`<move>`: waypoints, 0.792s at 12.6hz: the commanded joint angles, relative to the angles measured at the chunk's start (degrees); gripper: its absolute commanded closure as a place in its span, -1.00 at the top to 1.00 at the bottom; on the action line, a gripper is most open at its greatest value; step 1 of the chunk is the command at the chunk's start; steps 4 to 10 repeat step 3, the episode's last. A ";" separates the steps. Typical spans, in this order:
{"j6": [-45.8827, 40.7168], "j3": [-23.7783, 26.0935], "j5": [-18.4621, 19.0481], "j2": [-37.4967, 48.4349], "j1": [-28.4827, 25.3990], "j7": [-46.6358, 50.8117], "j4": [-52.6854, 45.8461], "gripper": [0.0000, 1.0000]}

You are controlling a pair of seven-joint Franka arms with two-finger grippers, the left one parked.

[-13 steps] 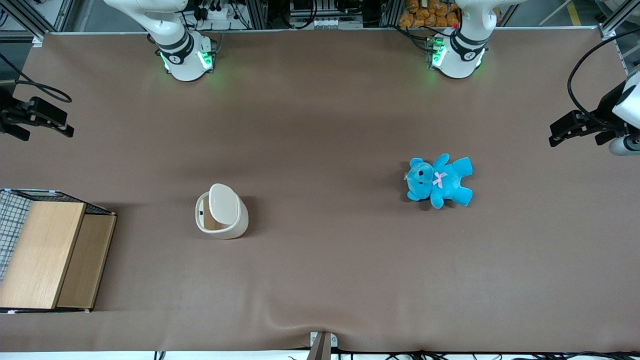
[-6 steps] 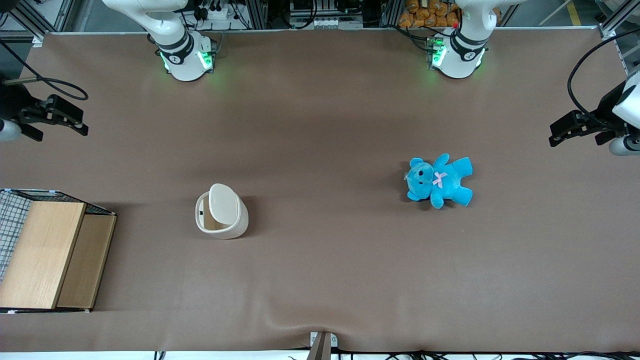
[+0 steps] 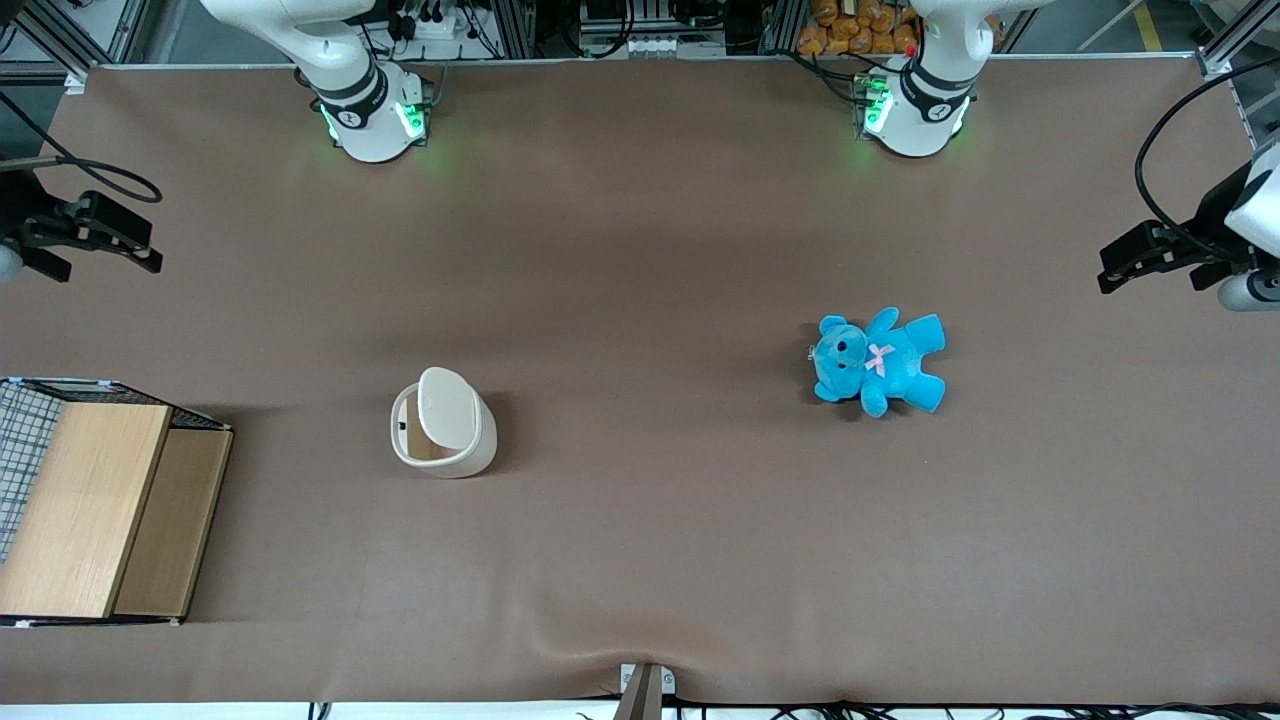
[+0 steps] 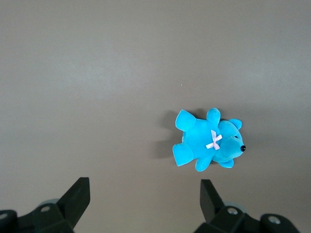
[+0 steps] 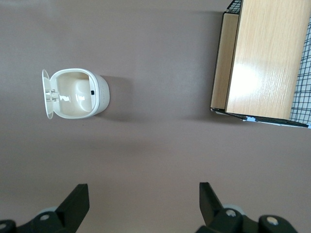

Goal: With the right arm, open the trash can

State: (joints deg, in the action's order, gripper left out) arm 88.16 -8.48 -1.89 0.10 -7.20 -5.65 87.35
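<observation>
The cream-white trash can (image 3: 443,435) stands upright on the brown table with its hinged lid (image 3: 448,407) raised, showing the tan inside. It also shows in the right wrist view (image 5: 77,94), lid tipped back and the inside bare. My right arm's gripper (image 3: 140,250) hangs above the table at the working arm's end, farther from the front camera than the can and well apart from it. Its fingers (image 5: 77,204) are spread wide with nothing between them, and the gripper (image 5: 144,206) touches nothing.
A wooden box (image 3: 100,510) with a wire mesh side stands at the working arm's end, beside the can; it also shows in the right wrist view (image 5: 262,58). A blue teddy bear (image 3: 880,362) lies toward the parked arm's end.
The right gripper swung a little toward the table's middle, then drew back toward the working arm's end. The trash can, lid raised, has not moved.
</observation>
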 commanded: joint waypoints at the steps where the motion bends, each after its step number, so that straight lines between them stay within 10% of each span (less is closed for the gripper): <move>1: -0.53 -1.36 0.66 0.60 -1.76 0.20 -0.95 1.00; 10: -1.05 -1.36 0.66 0.69 -1.59 0.28 -0.87 1.00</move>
